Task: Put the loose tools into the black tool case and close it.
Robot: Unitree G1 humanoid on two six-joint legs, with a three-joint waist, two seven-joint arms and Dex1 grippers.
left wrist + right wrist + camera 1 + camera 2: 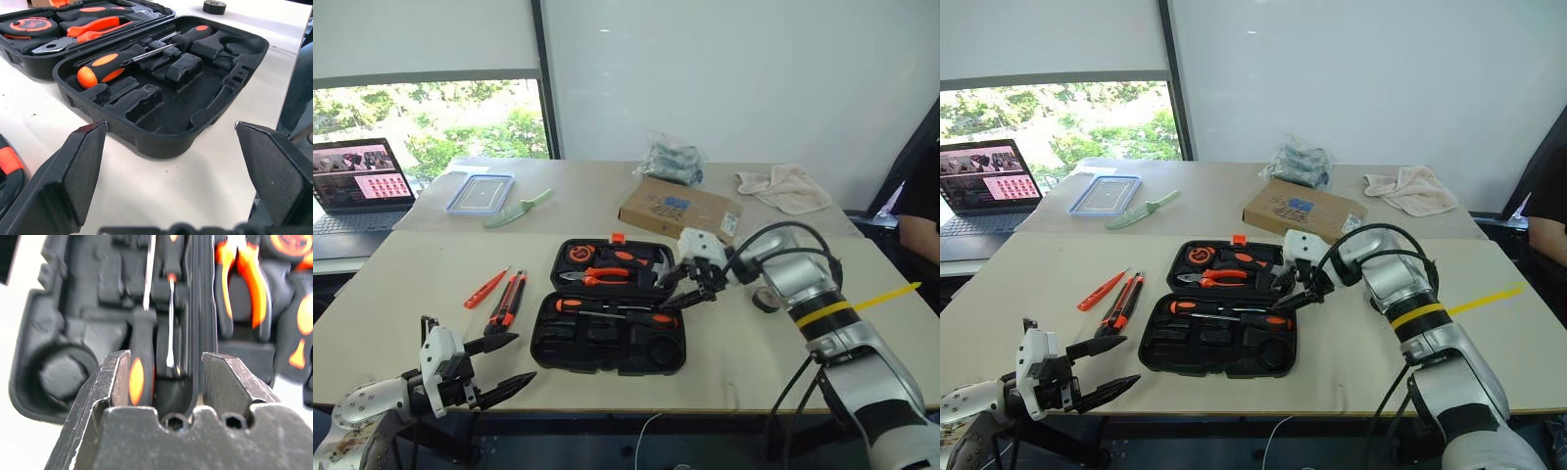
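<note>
- black tool case lies open at table centre, both halves flat, orange latch at its 12 o'clock edge
- far half holds orange-handled pliers, a tape measure and a hammer
- near half: two screwdrivers lie in slots along the hinge side, the other slots bare; left wrist view shows them head to tail
- right gripper hangs over the case's 3 o'clock end by the hinge, fingers partly spread, nothing between them; right wrist view has a screwdriver handle and shaft under the gap
- left gripper at the table's near edge, 8 o'clock of the case, fingers spread wide, empty, clear of the case
- slim orange driver and orange-black utility knife lie loose side by side on the table at 9 o'clock of the case, well apart from it
- small dark tape roll on the table at 3 o'clock of the case, partly behind the right arm
- cardboard box at 12 to 1 o'clock beyond the case
- pale green knife and clear blue-rimmed container at 10 to 11 o'clock
- laptop far at 10 o'clock
- cloth and plastic bag at 1 o'clock
</note>
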